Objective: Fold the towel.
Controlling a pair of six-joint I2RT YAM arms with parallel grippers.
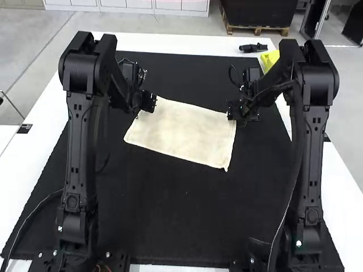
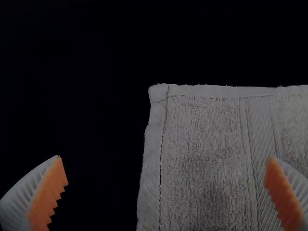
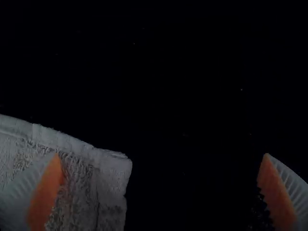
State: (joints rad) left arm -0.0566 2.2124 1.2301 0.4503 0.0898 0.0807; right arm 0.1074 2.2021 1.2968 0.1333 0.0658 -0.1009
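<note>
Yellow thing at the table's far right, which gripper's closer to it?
Right. The right gripper is by the right end of the towel, toward the yellow thing; the left gripper is at the towel's far left corner.

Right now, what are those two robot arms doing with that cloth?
They look about to fold the towel. It lies spread on the black mat. The left gripper and the right gripper are open, one at each end of it, near its corners. Neither seems to have gripped it, and no fold is made yet.
</note>
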